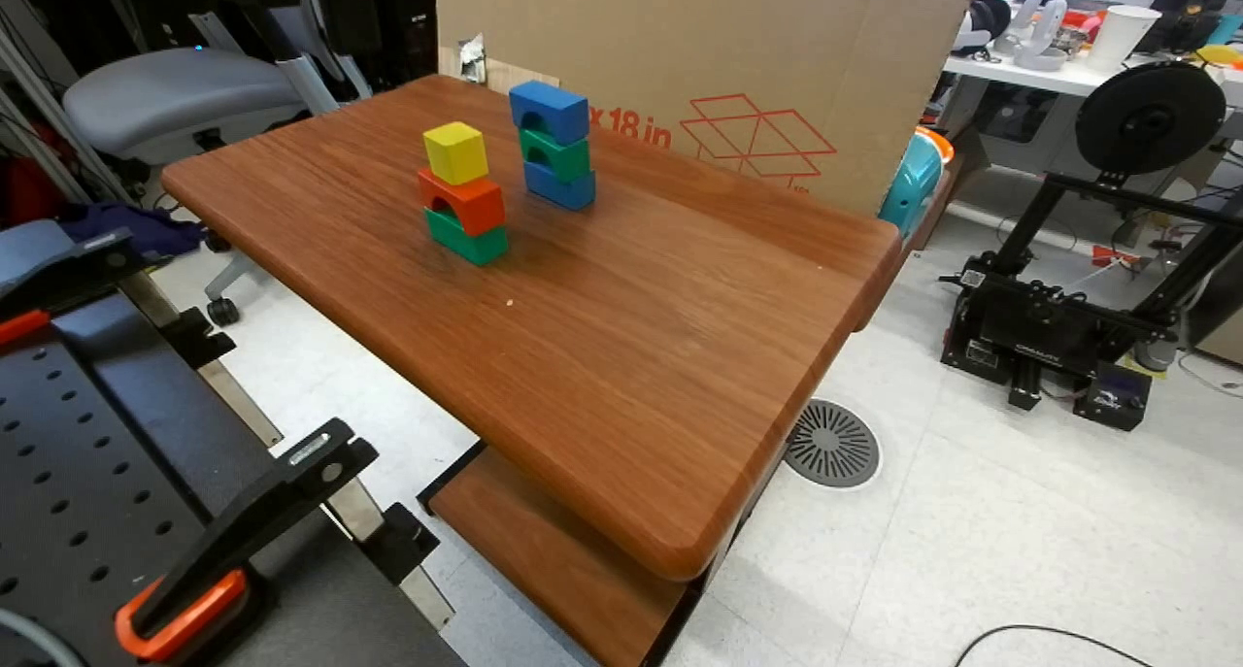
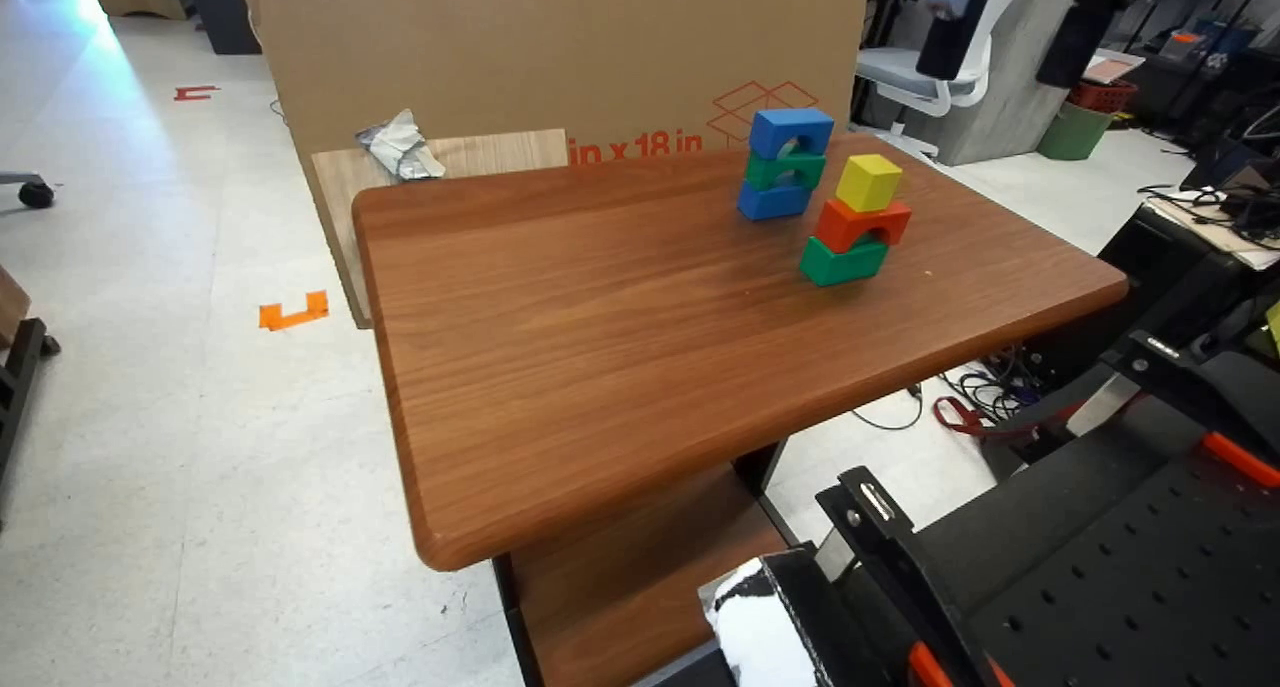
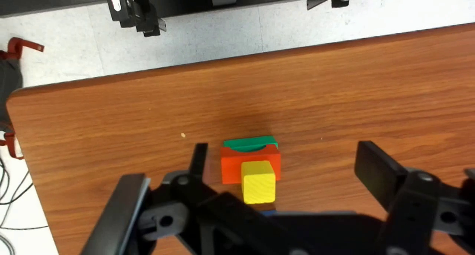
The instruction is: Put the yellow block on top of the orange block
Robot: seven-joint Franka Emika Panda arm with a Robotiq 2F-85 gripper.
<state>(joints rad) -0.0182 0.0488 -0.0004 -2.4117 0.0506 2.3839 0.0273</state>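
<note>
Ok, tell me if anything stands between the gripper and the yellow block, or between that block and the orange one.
Nothing visible does: the wrist view shows no obstacle between the open gripper and the yellow block, which in both exterior views already sits on the orange block.

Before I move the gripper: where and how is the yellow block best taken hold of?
Probably from straight above, closing the gripper on the upper half of two opposite side faces: the yellow block is a cube, resting flat on the orange block, its visible sides uncovered.
</note>
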